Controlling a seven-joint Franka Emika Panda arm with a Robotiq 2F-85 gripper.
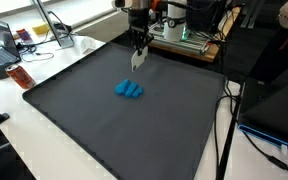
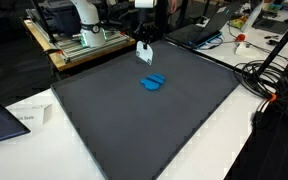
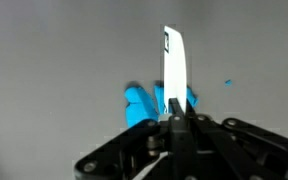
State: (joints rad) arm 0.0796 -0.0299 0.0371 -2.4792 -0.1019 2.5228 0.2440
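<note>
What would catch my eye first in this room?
The small bright blue lumpy object stands out, lying near the middle of the big dark grey mat. Nearer the mat's far edge in an exterior view, the robot's black pincer hangs over it, shut on a slim white flat piece.

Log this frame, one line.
gripper: shut on white strip | white strip: upright, over dark mat | blue object: on dark mat, not gripped
</note>
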